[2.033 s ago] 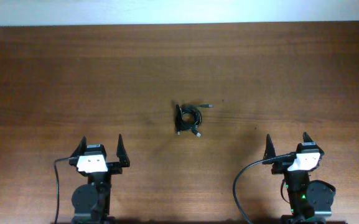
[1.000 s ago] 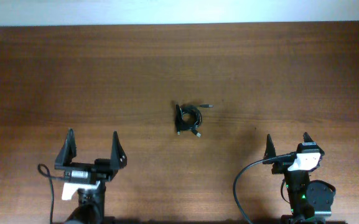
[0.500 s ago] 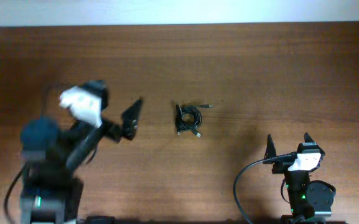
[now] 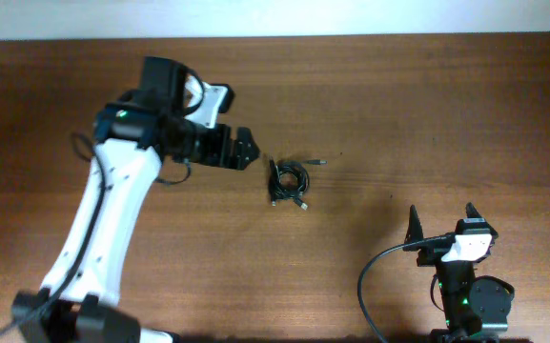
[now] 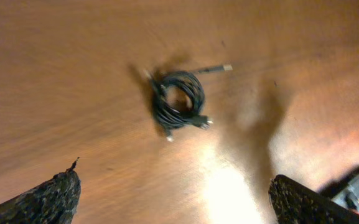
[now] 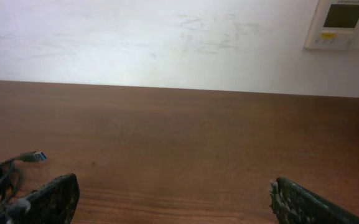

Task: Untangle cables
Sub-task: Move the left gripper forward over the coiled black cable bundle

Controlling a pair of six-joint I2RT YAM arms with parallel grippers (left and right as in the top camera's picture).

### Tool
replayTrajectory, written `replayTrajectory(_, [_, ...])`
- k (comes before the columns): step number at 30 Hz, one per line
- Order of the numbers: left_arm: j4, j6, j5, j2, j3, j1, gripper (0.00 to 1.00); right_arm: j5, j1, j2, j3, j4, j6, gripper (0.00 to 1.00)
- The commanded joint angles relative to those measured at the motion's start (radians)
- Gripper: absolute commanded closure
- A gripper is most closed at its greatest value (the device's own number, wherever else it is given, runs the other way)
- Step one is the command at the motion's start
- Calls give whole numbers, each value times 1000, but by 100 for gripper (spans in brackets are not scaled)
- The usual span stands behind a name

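Note:
The cables (image 4: pixel 289 181) lie as one small coiled black bundle near the middle of the wooden table, with metal-tipped plugs sticking out. In the left wrist view the bundle (image 5: pixel 178 104) lies ahead of the fingers. My left gripper (image 4: pixel 244 151) is open and empty, hovering just left of the bundle. My right gripper (image 4: pixel 440 225) is open and empty at the front right, far from the bundle. The right wrist view shows a cable end with a blue-tipped plug (image 6: pixel 33 156) at its left edge.
The wooden table (image 4: pixel 427 114) ends at a white wall along the back. A wall panel with a small screen (image 6: pixel 344 23) shows in the right wrist view. The right arm's thick black cable (image 4: pixel 375 276) loops at the front right.
My left arm has swung up from the front left and reached across to the spot just left of the cable bundle. The bundle and the right arm have not moved.

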Motion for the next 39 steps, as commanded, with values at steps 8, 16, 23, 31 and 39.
replayTrajectory(8, [7, -243, -19, 306, 13, -132, 14, 4, -3, -8, -6, -4, 4, 2])
replayTrajectory(16, [133, -457, -202, 423, 13, -226, 46, 3, -3, -8, -6, -3, 4, 2])
replayTrajectory(23, [169, -485, -202, 482, 11, -249, 55, 3, -3, -8, -6, -3, 4, 2])
replayTrajectory(31, [173, -484, -201, 535, 9, -249, 69, 3, -3, -8, -6, -4, 4, 2])
replayTrajectory(39, [103, -438, -193, 533, 63, -249, 100, 4, -3, -8, -6, -3, 4, 2])
